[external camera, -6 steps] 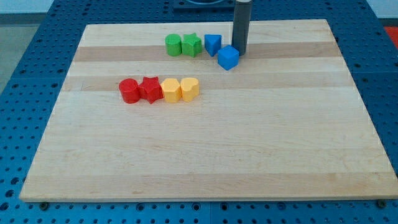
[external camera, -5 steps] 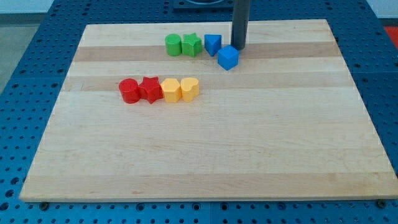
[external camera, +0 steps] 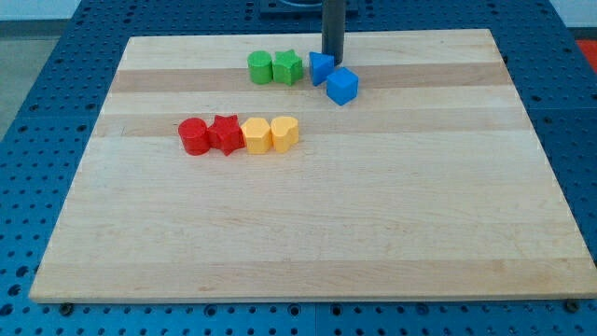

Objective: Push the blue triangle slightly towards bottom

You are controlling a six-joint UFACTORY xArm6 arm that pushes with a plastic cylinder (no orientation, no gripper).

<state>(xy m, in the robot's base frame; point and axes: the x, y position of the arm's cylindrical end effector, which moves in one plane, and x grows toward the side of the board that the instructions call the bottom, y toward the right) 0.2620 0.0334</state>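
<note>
Just behind and to the right of the blue triangle sits my tip, low over the table top; no jaws show, so their state is unknown.

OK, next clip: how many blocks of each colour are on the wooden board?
Green: 2, green cylinder, green star
Blue: 2, blue triangle, blue cube
Red: 2, red cylinder, red star
Yellow: 2
Total: 8
</note>
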